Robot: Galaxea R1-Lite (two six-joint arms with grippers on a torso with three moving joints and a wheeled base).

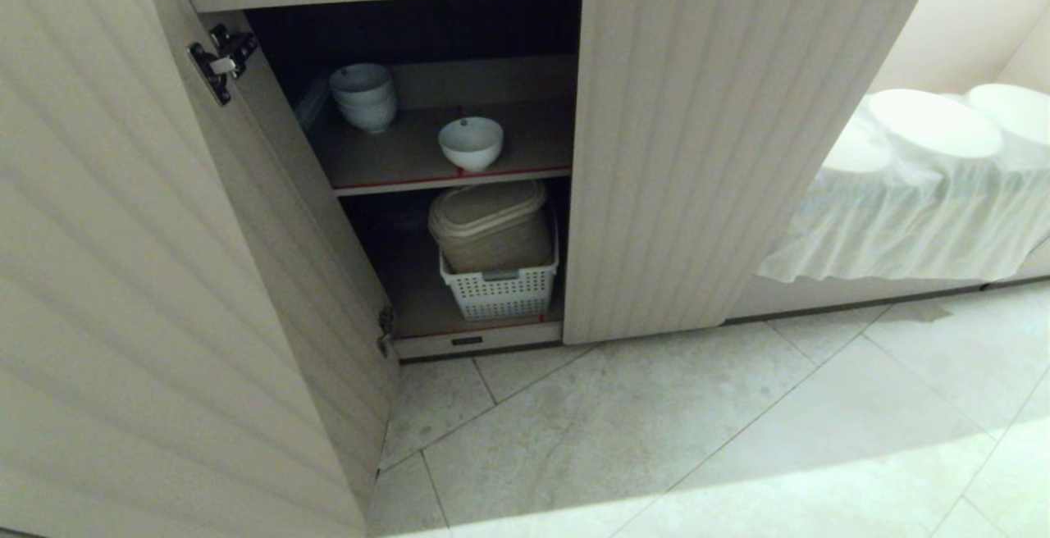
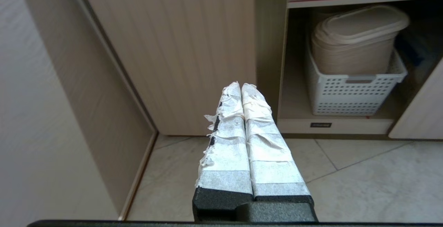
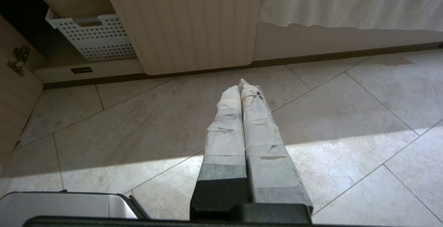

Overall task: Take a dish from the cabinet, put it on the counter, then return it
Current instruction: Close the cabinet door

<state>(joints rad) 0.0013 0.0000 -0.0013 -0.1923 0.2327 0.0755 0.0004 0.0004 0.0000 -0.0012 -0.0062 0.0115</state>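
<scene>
We find no legible text, number or brand mark in any view. The only candidate is a small dark label plate [image 1: 467, 341] on the plinth of the cabinet [image 1: 705, 136], below the white perforated basket [image 1: 499, 292]; its marking is too small for us to read from the head, the left wrist or the right wrist.

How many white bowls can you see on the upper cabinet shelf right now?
3: one single bowl near the shelf's front edge, and a stack of two at the back left. More could be hidden behind the closed right door.
</scene>
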